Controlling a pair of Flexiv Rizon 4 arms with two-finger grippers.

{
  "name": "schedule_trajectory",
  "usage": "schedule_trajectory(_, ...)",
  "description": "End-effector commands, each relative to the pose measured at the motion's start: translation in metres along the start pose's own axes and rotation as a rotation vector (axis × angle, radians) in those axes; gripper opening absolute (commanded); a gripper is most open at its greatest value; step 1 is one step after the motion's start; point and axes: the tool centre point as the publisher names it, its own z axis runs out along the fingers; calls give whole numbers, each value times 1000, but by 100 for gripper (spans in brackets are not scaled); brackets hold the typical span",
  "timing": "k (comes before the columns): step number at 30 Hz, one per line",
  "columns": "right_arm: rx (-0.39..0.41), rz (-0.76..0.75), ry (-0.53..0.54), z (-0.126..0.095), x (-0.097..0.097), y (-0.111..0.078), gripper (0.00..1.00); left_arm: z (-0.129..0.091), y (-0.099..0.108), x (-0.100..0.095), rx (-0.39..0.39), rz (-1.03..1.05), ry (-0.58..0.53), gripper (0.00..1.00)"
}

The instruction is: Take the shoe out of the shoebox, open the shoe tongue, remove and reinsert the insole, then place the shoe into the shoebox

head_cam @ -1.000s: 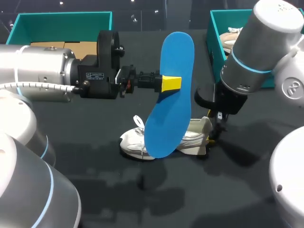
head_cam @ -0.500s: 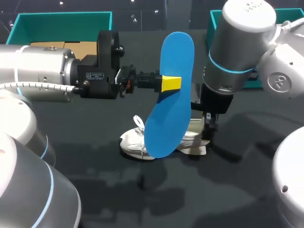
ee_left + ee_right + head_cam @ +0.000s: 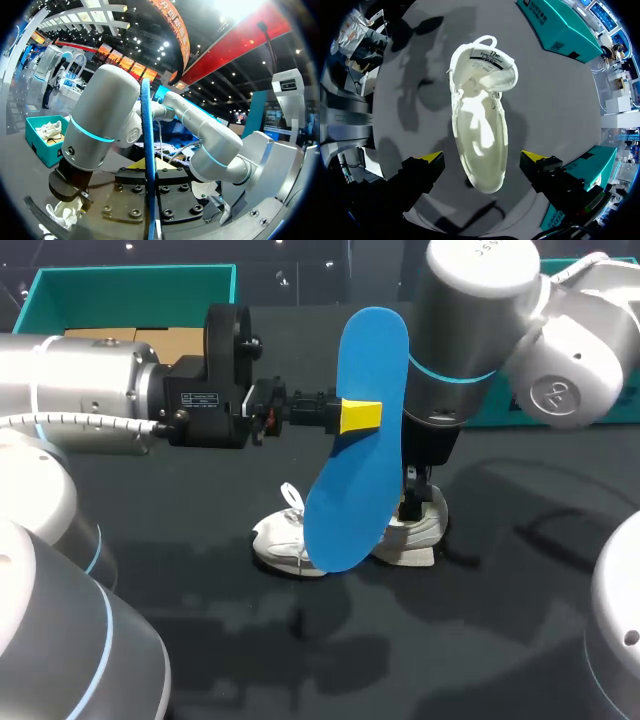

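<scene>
In the head view much of the white shoe [image 3: 285, 540] is hidden behind the blue insole [image 3: 358, 440], so that only its toe, laces and part of the heel are seen, and the right gripper [image 3: 412, 502] is largely covered by the insole's edge and by its own arm. In the left wrist view the insole [image 3: 146, 150] is seen edge-on as a thin blue strip, and the shoe [image 3: 62, 212] is cut off beneath the right arm [image 3: 100, 125]; a teal shoebox [image 3: 44, 150] with another white shoe in it is made out beyond that arm. Compared with a second ago, the right arm has been swung in from the right towards the middle of the desk [image 3: 520, 620], and its gripper has been brought from beside the heel to above the shoe, while the left arm and insole are unchanged. The insole is held upright and slightly tilted above the shoe, clamped between the fingers of the left gripper [image 3: 360, 416]. In the right wrist view the shoe [image 3: 480, 100] lies on the desk directly under the right gripper [image 3: 484, 158], its mouth turned up and its tongue pulled out; the two yellow-tipped fingers [image 3: 432, 159] are spread wide, one at either side of the shoe and apart from it.
</scene>
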Motion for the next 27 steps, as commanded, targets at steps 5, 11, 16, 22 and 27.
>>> schedule_trajectory(5,34,-15,-3,13,-14,22,100,1,1,0,4,0,0,0)
schedule_trajectory(11,36,-27,5,24,-21,30,100,1,1,0,4,0,0,0)
schedule_trajectory(16,36,-35,10,32,-25,35,100,1,1,0,4,0,0,0)
schedule_trajectory(22,63,-45,18,42,-28,40,91,1,1,0,4,0,0,0)
schedule_trajectory(27,65,-52,26,51,-28,41,74,1,1,0,4,0,0,0)
